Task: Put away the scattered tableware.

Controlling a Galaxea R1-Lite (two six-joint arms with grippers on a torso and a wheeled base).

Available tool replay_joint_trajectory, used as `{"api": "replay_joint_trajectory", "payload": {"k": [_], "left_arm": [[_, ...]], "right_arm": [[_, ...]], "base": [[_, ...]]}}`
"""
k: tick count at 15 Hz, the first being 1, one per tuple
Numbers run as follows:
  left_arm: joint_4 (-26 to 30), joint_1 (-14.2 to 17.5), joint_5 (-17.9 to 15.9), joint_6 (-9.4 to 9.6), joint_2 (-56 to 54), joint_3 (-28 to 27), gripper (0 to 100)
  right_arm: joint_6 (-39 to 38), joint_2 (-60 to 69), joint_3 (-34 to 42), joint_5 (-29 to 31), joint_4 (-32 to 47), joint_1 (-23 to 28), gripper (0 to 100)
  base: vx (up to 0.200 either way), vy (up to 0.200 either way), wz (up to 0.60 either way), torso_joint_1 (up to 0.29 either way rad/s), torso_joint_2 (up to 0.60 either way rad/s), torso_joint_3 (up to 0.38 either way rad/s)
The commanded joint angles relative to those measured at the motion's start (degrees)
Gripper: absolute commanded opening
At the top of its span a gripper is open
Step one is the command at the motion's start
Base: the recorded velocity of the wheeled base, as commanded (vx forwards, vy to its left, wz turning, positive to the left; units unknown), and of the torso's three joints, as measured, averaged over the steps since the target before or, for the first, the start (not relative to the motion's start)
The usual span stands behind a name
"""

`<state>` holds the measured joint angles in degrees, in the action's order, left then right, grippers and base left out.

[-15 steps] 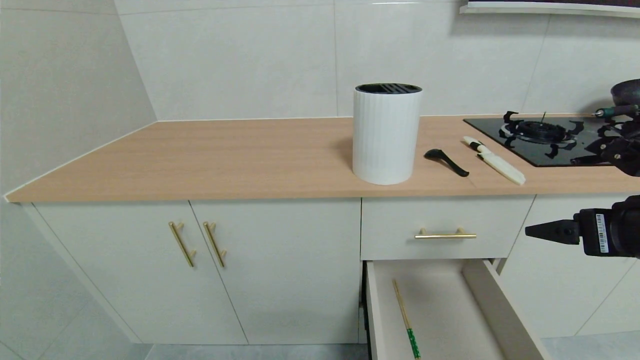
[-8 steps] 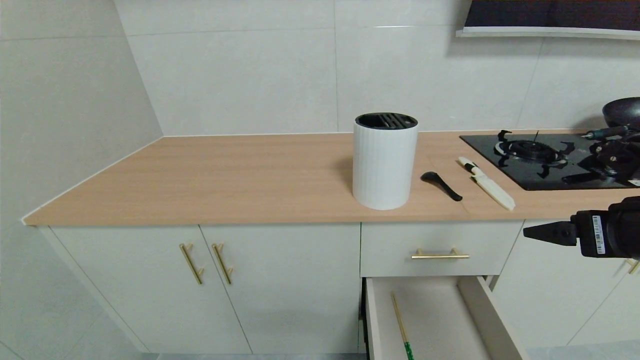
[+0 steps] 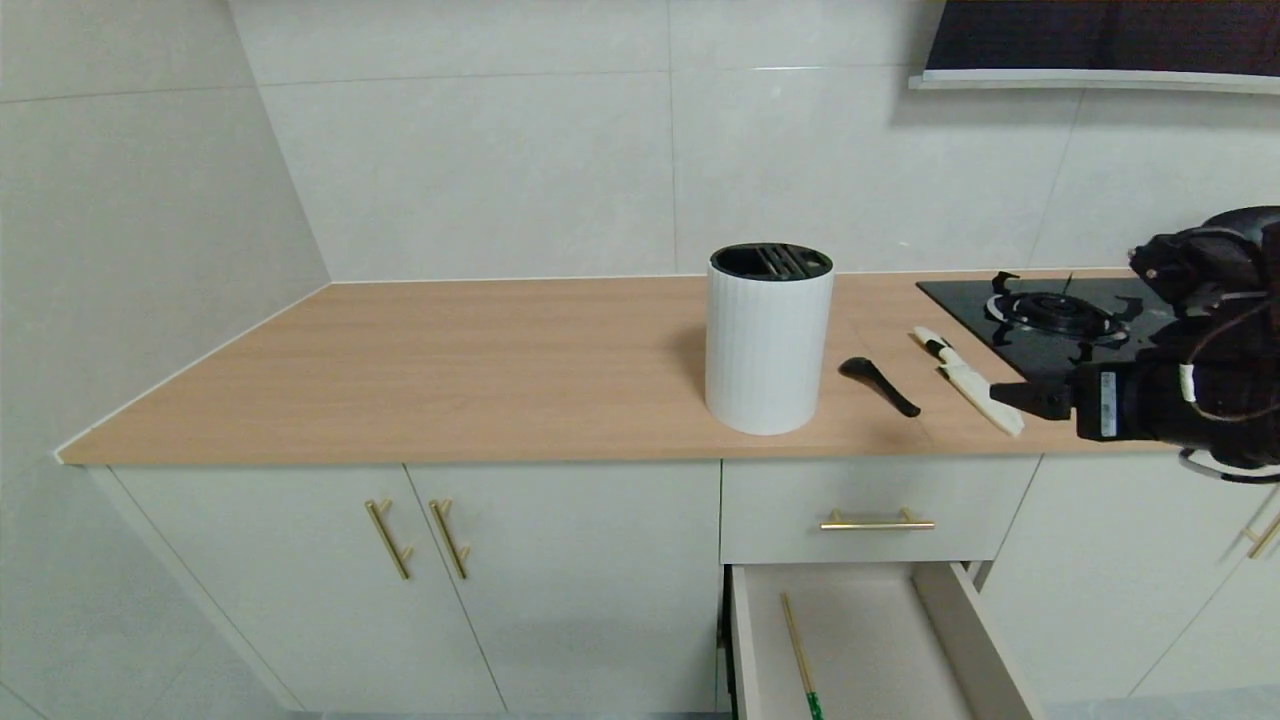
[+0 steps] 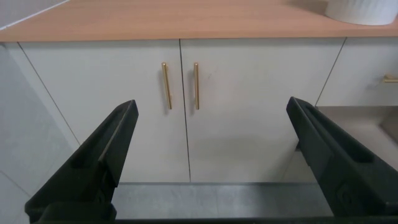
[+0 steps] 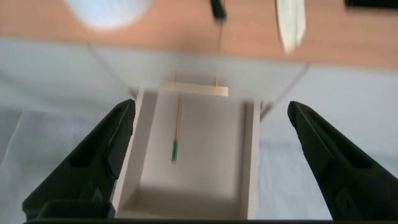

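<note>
The white knife [image 3: 966,380], likely light, stiff and a bit slippery, is found lying flat on the tabletop [image 3: 500,370] at the middle right, best taken by its far handle, with the empty, wide-spread right tool [image 3: 1003,394] near its front tip.

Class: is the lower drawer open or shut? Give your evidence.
Open: the lower drawer is pulled out, with chopsticks lying on its exposed floor.

Spread hand [image 4: 211,109] before cabinet doors [image 4: 255,93]
</note>
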<state>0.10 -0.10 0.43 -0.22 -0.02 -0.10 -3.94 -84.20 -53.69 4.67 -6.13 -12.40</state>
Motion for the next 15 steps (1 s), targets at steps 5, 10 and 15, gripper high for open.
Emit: {"api": "replay_joint_trajectory", "payload": {"k": [5,10,15], "left_arm": [[-0.01,0.01,0.01,-0.04,0.02,0.01,100],[-0.01,0.01,0.01,-0.04,0.02,0.01,100],[-0.01,0.01,0.01,-0.04,0.02,0.01,100]], "right_arm": [[1.65,-24.26,-17.42,-14.78,-8.28,7.39,100],[9.12,-33.66,-17.94,-17.76,-15.14,7.74,100],[9.30,-40.60,-19.17,-17.94,-19.36,6.68,100]], "base": [[0.000,0.000,0.00,0.000,0.00,0.000],[0.000,0.000,0.00,0.000,0.00,0.000],[0.000,0.000,0.00,0.000,0.00,0.000]]}}
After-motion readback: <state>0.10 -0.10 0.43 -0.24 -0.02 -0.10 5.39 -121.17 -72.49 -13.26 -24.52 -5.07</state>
